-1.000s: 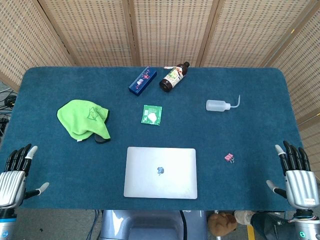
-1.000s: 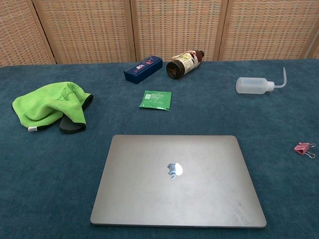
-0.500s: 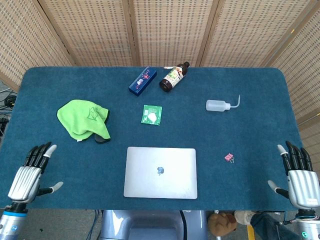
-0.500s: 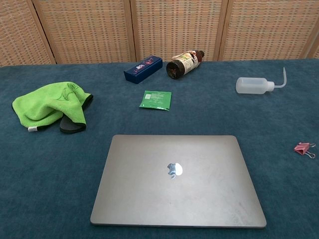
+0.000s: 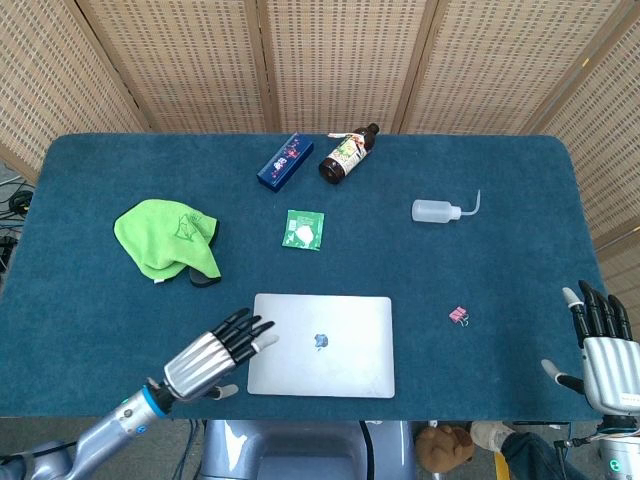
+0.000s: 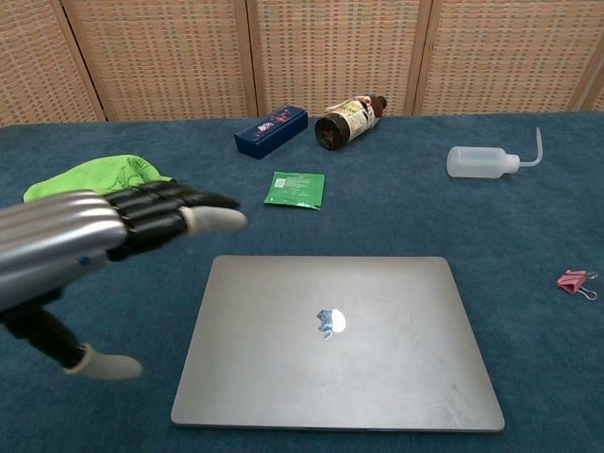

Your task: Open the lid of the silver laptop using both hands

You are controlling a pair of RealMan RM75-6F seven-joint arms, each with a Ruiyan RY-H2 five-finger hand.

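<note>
The silver laptop [image 5: 321, 344] lies closed at the near middle of the table [image 5: 500, 170], its long axis running left to right. The left hand [image 5: 210, 357], spread and empty, hovers at its left edge, far nearer than the right hand [image 5: 604, 358], which is spread, empty and well apart at the near right corner.

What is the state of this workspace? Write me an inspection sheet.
Surface: teal carpeted table.
Job's things: silver laptop, lid closed, near front edge.
Clutter: green cloth, blue box, brown bottle lying down, green packet, clear squeeze bottle, pink binder clip.
Hands: left hand open, at laptop's left edge; right hand open, off the table's right front corner.
Cables: nothing seen on table.
Surroundings: woven screen panels behind.
</note>
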